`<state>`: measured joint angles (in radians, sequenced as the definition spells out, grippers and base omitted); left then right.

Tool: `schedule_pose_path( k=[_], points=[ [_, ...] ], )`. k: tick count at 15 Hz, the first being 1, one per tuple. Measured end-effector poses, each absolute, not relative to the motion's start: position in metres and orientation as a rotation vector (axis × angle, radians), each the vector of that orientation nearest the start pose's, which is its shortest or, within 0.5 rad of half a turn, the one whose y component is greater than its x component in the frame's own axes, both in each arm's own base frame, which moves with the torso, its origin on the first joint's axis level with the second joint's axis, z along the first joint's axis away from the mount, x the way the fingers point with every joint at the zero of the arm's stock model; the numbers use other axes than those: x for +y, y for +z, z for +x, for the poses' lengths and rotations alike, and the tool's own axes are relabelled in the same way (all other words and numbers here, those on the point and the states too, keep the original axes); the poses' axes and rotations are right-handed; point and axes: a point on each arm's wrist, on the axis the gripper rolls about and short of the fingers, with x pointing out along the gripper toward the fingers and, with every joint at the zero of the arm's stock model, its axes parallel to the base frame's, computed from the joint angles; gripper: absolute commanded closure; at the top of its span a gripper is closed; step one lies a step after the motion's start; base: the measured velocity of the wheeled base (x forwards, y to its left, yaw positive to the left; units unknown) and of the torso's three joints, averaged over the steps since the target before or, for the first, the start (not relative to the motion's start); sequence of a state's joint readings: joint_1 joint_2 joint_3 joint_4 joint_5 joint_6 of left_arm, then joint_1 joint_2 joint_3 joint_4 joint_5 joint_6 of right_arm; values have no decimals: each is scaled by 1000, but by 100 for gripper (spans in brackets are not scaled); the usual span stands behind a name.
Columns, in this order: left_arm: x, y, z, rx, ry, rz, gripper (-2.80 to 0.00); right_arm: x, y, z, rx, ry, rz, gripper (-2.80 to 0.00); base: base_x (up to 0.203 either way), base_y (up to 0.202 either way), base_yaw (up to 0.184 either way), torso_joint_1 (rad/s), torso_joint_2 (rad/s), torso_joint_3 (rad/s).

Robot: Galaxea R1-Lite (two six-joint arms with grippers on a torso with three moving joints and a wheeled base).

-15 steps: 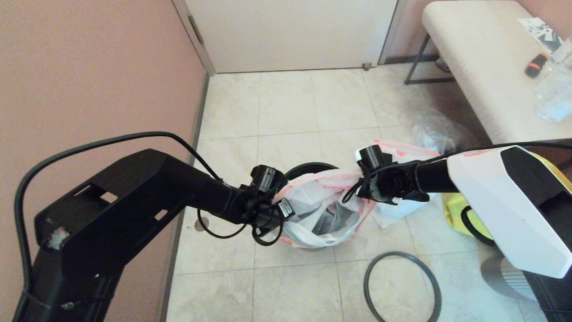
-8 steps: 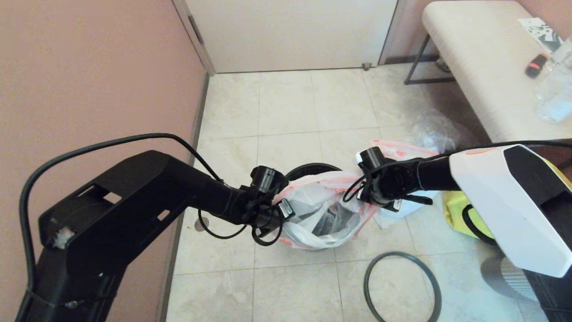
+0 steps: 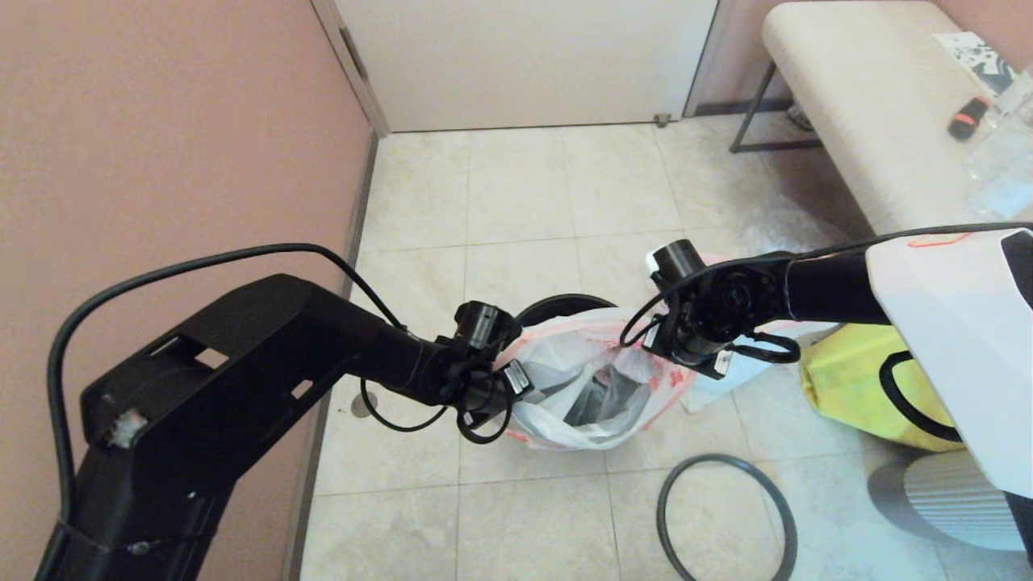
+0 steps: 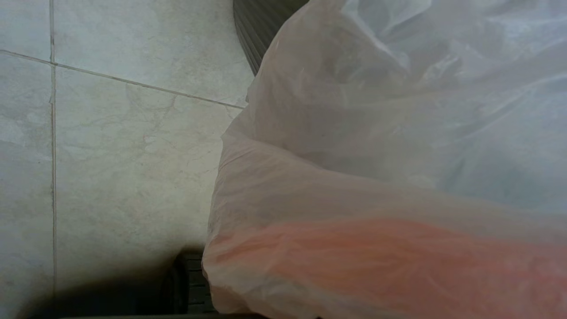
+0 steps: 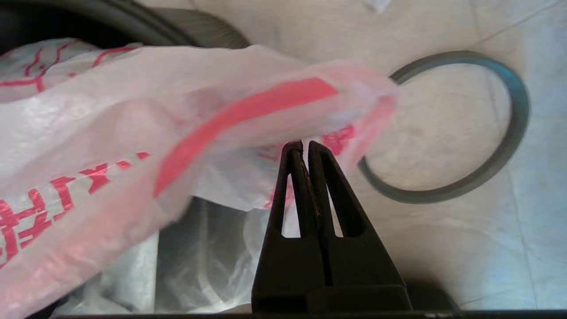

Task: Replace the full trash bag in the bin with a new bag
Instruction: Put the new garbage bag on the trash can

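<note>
At the far left stands a pink wall (image 3: 161, 121), and the left arm reaches from there over the tiled floor (image 3: 516, 194). The left tool (image 3: 507, 386) is at the left edge of the new bag (image 3: 581, 395). In the left wrist view the thin film of the bag (image 4: 376, 155) fills the right part and hides the fingers. The orange-pink rim runs straight to the tool, which is closed on this rim.

The new bag sits in the bin (image 3: 557, 305) with its mouth open and stretched between the two tools. Only the black far rim of the bin shows behind the bag. The dark inside can be seen through the plastic.

The right tool (image 3: 686, 359) is at the right edge of the bag. In the right wrist view its fingers are pressed together at the tips (image 5: 302, 144) and pinch a fold of the bag (image 5: 177, 133) with red print on it.

The dark-grey hoop (image 3: 726, 516) lies flat on the floor in front of the bin, apart from it. Behind the right arm a part of the full trash bag (image 3: 730, 378) shows on the floor, just beside the bin. Further right are a yellow tote bag (image 3: 855, 387) and a grey ribbed cylinder (image 3: 944, 500). At the top right is a pale surface (image 3: 871, 121) carrying some small things.
</note>
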<state>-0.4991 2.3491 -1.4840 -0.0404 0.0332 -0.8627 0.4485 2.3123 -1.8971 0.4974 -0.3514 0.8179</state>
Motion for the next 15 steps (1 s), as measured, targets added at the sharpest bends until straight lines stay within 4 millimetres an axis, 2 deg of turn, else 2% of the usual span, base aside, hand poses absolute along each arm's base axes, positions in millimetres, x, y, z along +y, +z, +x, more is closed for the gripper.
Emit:
schedule_pose_path(
  k=[8,15],
  points=[
    [-217,51,395,938,-69,-577,0,198,109,438,727,-288,291,0,0,0,0,0,0,0],
    [-222,46,381,1002,-139,-531,0,194,111,464,533,-230,244,0,0,0,0,0,0,0]
  ],
)
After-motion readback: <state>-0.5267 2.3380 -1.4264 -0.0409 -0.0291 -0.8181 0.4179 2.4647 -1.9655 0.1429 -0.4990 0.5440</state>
